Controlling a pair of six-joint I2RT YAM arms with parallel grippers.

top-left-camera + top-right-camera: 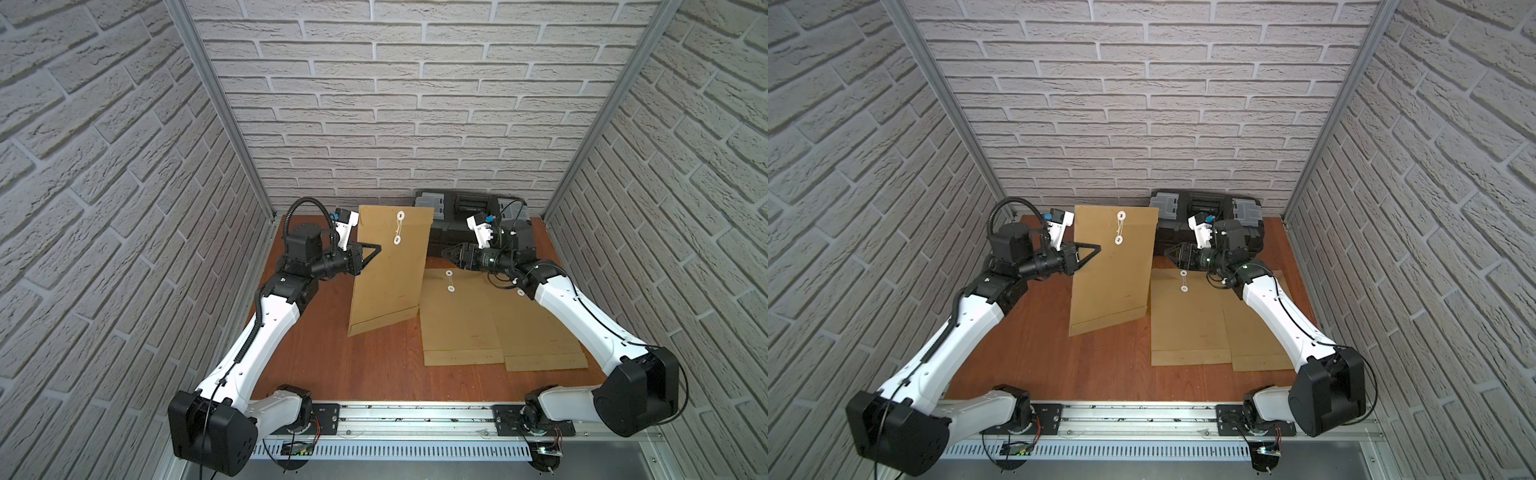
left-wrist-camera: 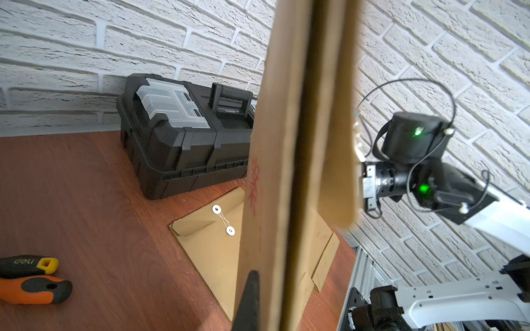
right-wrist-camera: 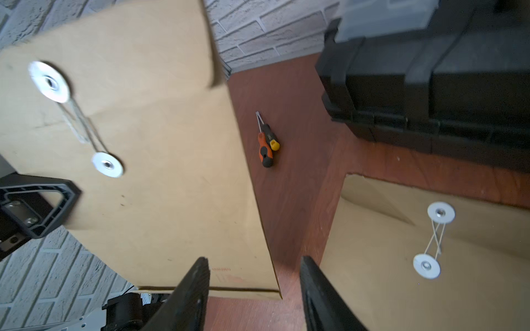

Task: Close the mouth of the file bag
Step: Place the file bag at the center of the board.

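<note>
Fingers (image 3: 198, 275) of your right gripper (image 1: 448, 252) spread, empty, near file bag (image 1: 390, 274), not touching. Your left gripper (image 1: 376, 249) pinches bag's side edge, holding it upright above worktop (image 1: 332, 365) middle, string (image 1: 399, 227) side facing right arm. String spans 2 discs (image 1: 400, 215); mouth looks closed.

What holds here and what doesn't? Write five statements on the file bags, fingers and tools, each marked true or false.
1. The left fingers are shut on the upright brown paper file bag. True.
2. The right fingers grip it too. False: they stand open, clear of it.
3. The black plastic toolbox stands by the back wall. True.
4. One flat brown paper bag lies on the wooden table. False: two flat bags overlap there.
5. The orange and yellow-ended screwdrivers lie inside the toolbox. False: on the table.
</note>
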